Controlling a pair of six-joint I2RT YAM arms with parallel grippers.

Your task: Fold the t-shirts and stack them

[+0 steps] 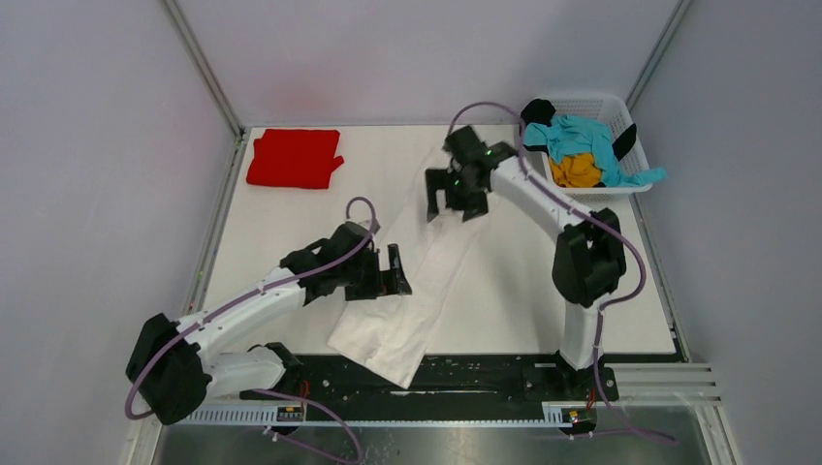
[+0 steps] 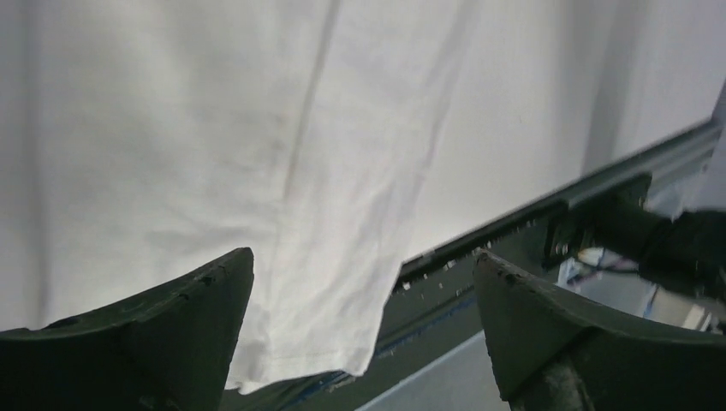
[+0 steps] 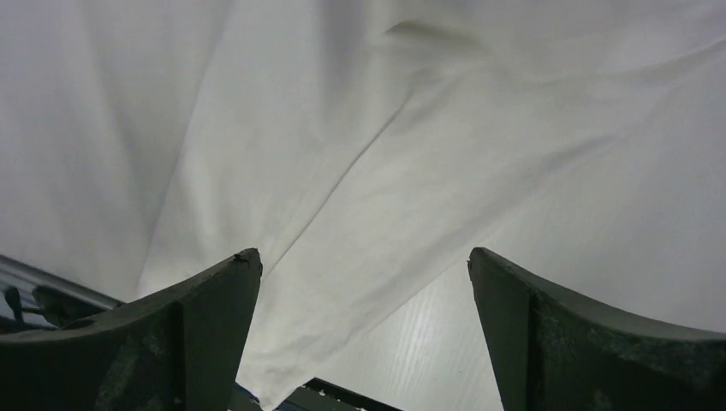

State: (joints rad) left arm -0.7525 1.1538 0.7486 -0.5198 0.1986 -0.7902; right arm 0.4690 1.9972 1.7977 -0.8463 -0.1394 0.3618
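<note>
The white t-shirt (image 1: 426, 281) lies as a long narrow folded strip running diagonally across the table, its near end hanging over the front edge. It fills the left wrist view (image 2: 214, 154) and the right wrist view (image 3: 342, 154). My left gripper (image 1: 395, 271) is open, just above the strip's left edge near its middle. My right gripper (image 1: 453, 201) is open above the strip's far end. Neither holds cloth. A red t-shirt (image 1: 294, 157) lies folded at the far left corner. Teal (image 1: 591, 140), orange (image 1: 575, 170) and black (image 1: 536, 111) shirts sit in the basket.
The white lattice basket (image 1: 635, 186) stands at the far right corner of the table. The black rail (image 1: 485, 373) with the arm bases runs along the table's front edge. Grey enclosure walls surround the table.
</note>
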